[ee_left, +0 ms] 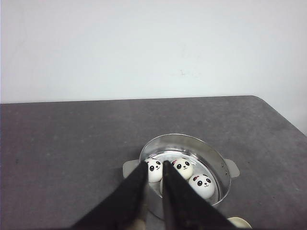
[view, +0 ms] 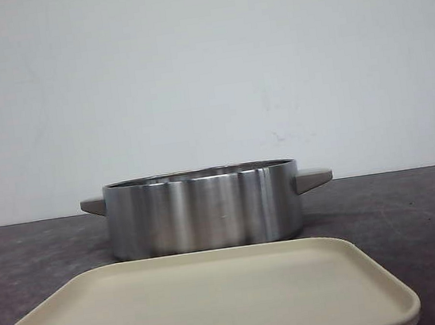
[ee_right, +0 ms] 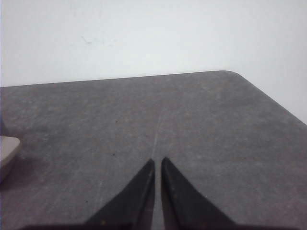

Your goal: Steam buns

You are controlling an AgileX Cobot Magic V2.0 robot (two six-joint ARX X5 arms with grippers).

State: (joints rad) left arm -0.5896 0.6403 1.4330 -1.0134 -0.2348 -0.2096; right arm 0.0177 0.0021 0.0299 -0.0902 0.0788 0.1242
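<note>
Looks pretty far along to me: three buns [ee_left: 178, 168] are sitting inside the steel pot [view: 204, 210], panda faces up, lined up on the pot floor in the left wrist view. The left hand [ee_left: 154, 165] hangs above the pot's near rim, and its fingers are nearly together with just a thin gap, nothing between them as far as I can see. One finger covers part of the pot's inside, so there could be another bun tucked behind it, can't say. The beige tray [view: 200, 305] sits just in front of the pot in the front view, by the worktop's near edge, and it has nothing on it, so my guess is the loading part is basically done. No lid shows up in any view, so if steaming means covering the pot, that bit is left, and I've no idea where a lid would come from. The right hand [ee_right: 158, 163] is off to the side over bare worktop, fingers almost touching, holding nothing; the end of the pot's handle peeks in at the edge of its view. The worktop [ee_right: 192, 124] is a dark grey, slightly speckled slab with a few faint scuffs and a rounded far right corner. The pot stands about mid-worktop, well back from the far edge. Behind it all is a plain pale wall [view: 205, 68] with a couple of tiny marks, nothing else around.
</note>
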